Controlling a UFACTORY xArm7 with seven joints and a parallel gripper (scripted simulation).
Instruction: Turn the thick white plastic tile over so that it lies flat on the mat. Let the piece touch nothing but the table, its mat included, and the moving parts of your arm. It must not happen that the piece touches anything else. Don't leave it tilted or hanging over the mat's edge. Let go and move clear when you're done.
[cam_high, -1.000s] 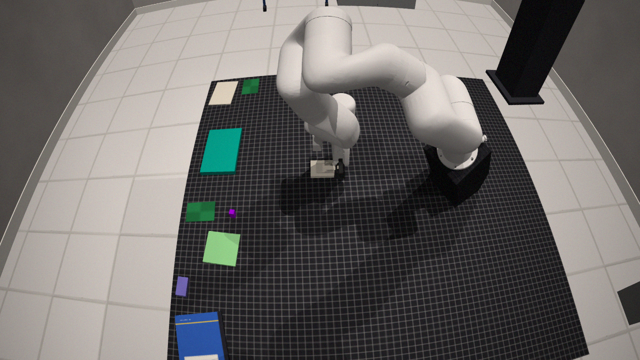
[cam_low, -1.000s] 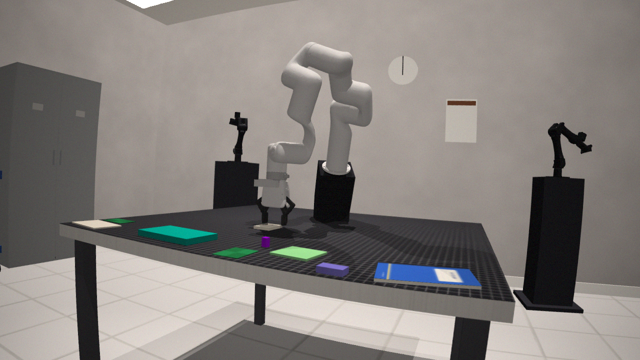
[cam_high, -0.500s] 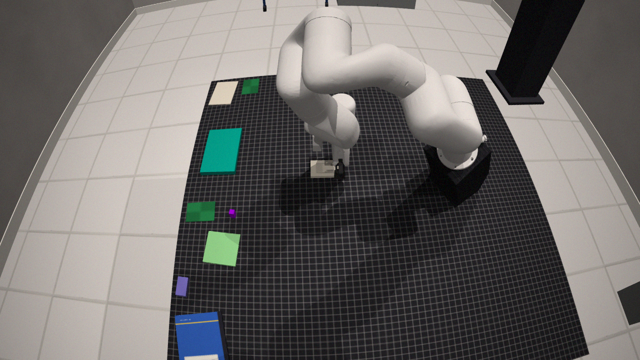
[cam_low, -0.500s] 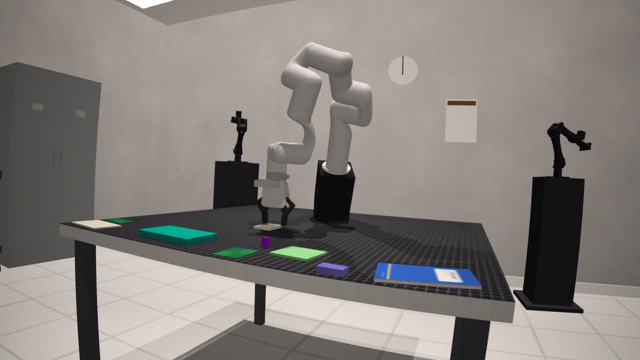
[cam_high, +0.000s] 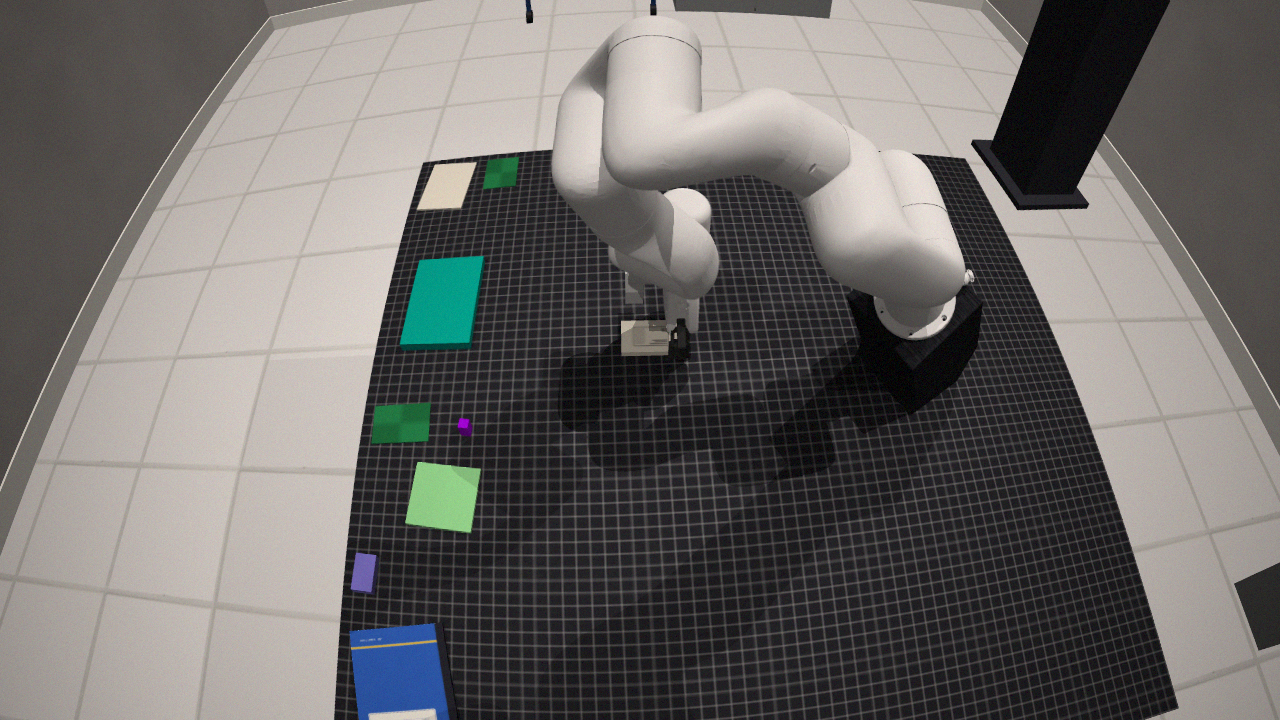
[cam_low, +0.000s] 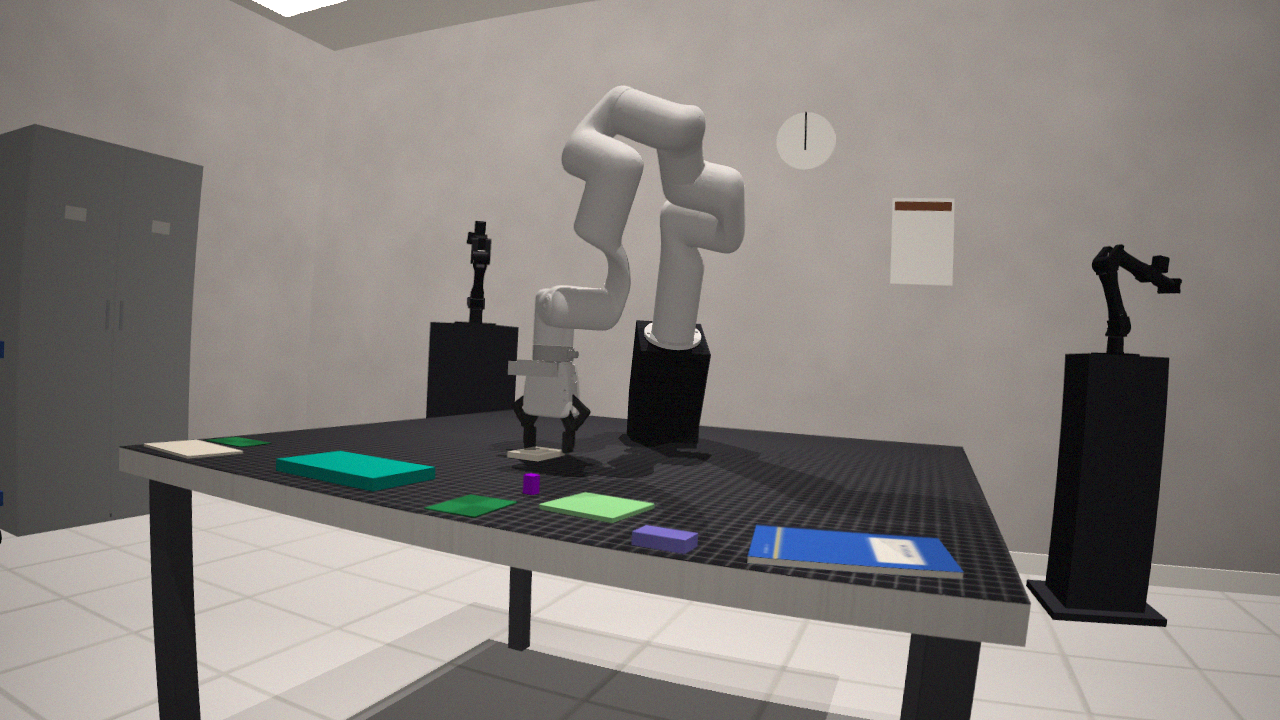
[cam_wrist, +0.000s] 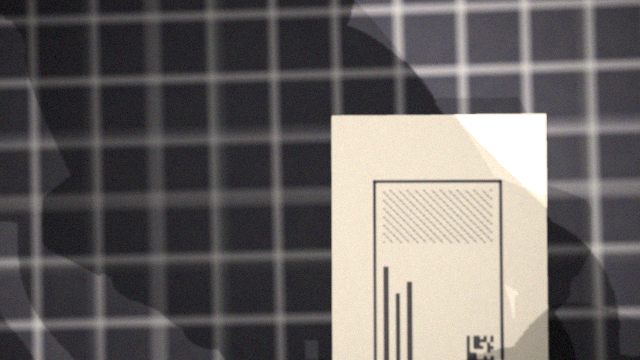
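Note:
The thick white plastic tile (cam_high: 646, 339) lies flat on the black grid mat near the middle, printed label side up. It shows in the side view (cam_low: 535, 454) and fills the lower right of the wrist view (cam_wrist: 439, 240). My gripper (cam_low: 549, 438) points straight down and stands open, its fingers straddling the tile just above the mat. One dark finger (cam_high: 682, 340) shows at the tile's right edge in the overhead view. Nothing is between the fingers. The fingers are out of the wrist view.
Along the mat's left side lie a cream tile (cam_high: 447, 185), a small dark green patch (cam_high: 500, 171), a teal slab (cam_high: 443, 301), a dark green square (cam_high: 401, 422), a small purple cube (cam_high: 463, 425), a light green square (cam_high: 443, 497), a violet block (cam_high: 363, 571) and a blue book (cam_high: 398, 673). The arm's black base (cam_high: 917, 344) stands to the right.

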